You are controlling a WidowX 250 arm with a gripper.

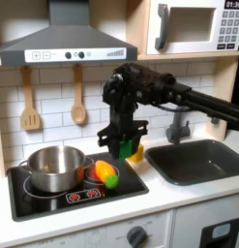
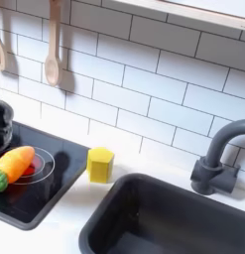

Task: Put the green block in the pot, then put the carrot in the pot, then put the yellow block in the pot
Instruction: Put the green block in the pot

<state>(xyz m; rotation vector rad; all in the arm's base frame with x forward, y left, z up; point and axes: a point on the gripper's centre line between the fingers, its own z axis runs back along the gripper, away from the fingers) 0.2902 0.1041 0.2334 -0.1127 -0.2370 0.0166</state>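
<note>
In the first exterior view my black gripper (image 1: pixel 126 150) hangs over the back right corner of the stove, fingers pointing down. It is shut on the green block (image 1: pixel 126 146), a small bright green piece showing between the fingers. The yellow block (image 1: pixel 138 152) stands just right of it on the counter, and it is also near the sink's corner (image 2: pixel 100 164) in the second exterior view. The orange carrot (image 1: pixel 104 174) lies on the stove's front right burner, green end forward (image 2: pixel 17 162). The shiny steel pot (image 1: pixel 53 155) sits on the left burner, apart from the gripper.
A dark sink (image 1: pixel 194 163) (image 2: pixel 164 223) with a grey faucet (image 1: pixel 177 126) (image 2: pixel 218 159) lies right of the black stove (image 1: pixel 131 186). Wooden utensils (image 1: pixel 31 102) (image 2: pixel 53 50) hang on the tiled back wall. A range hood (image 1: pixel 68 44) and a microwave (image 1: pixel 194 27) sit overhead.
</note>
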